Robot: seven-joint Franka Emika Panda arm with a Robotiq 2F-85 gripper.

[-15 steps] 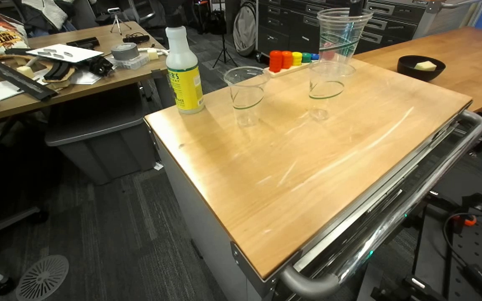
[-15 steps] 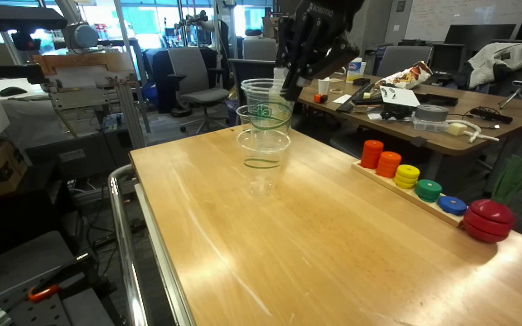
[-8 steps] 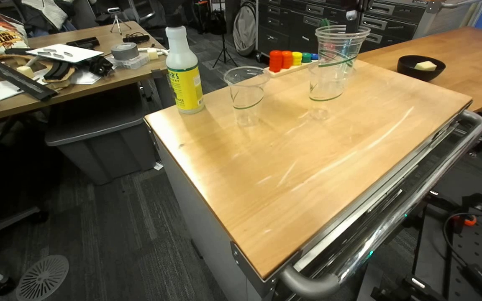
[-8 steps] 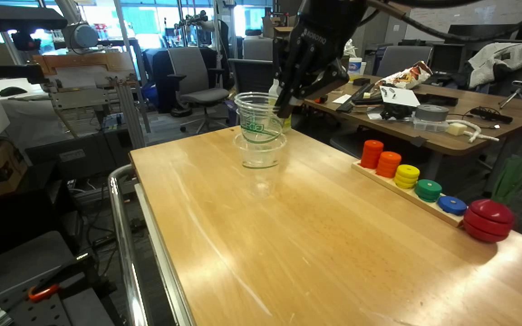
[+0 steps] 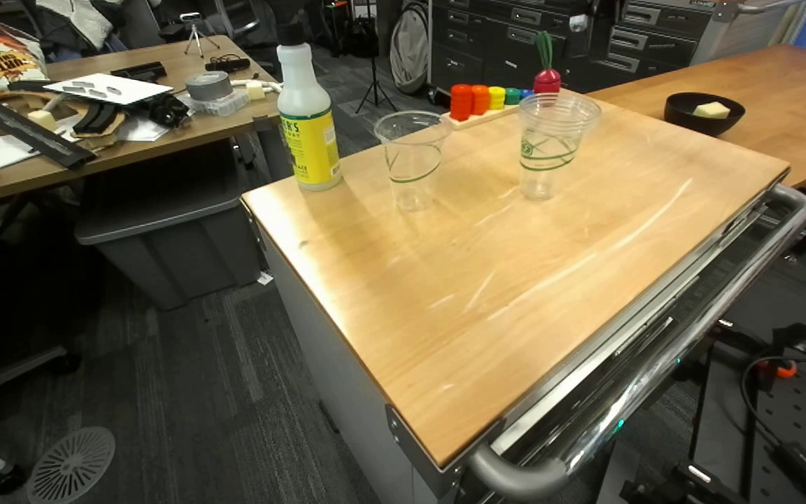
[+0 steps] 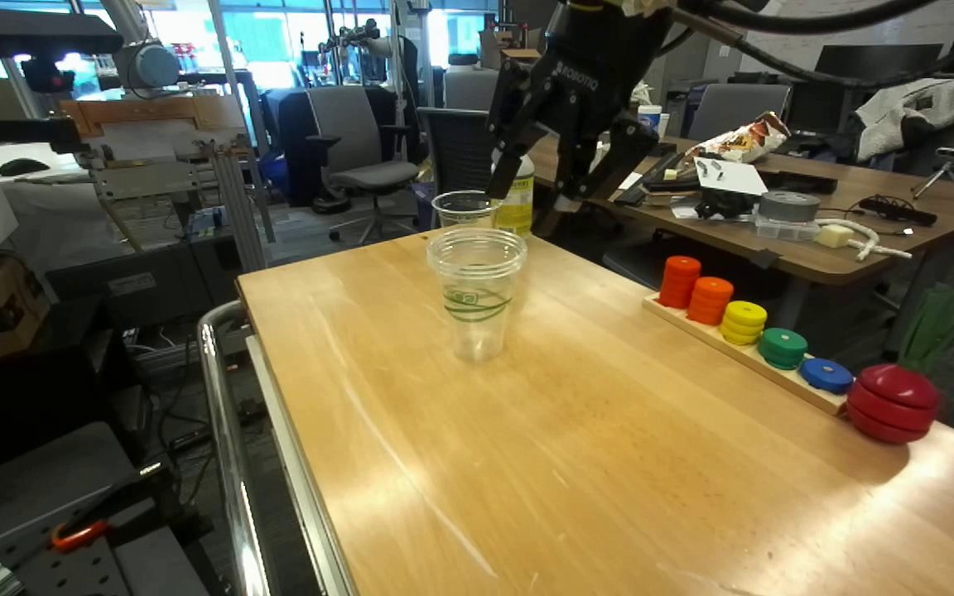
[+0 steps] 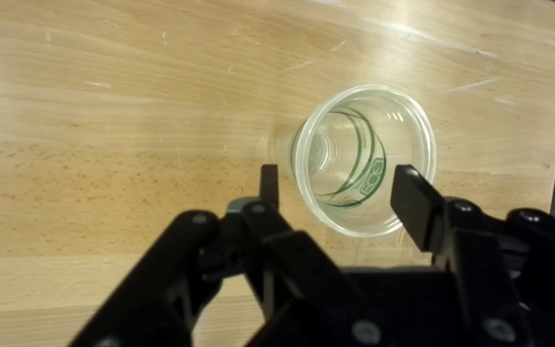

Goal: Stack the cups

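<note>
Clear cups (image 5: 550,150) stand nested and upright on the wooden cart top, in both exterior views; their stacked rims show close together, but how many are nested I cannot tell. From above, the wrist view looks into these nested cups (image 7: 350,149), which have green bands and a green logo. Another clear cup (image 5: 413,164) stands upright and apart, near the spray bottle. My gripper (image 6: 533,192) is open above the nested cups with nothing held. In the wrist view the fingers (image 7: 415,207) are spread, the right one overlapping the rim in the picture.
A yellow-labelled spray bottle (image 5: 315,150) stands at the cart's corner beside the lone cup. A wooden strip of coloured stacking rings (image 6: 742,335) and a red radish toy (image 6: 893,401) lie along one edge. A metal handle (image 5: 585,448) runs along another edge.
The cups held in my gripper came down into the standing cup. The gripper then opened and let them go. The lone cup and bottle stayed in place.
</note>
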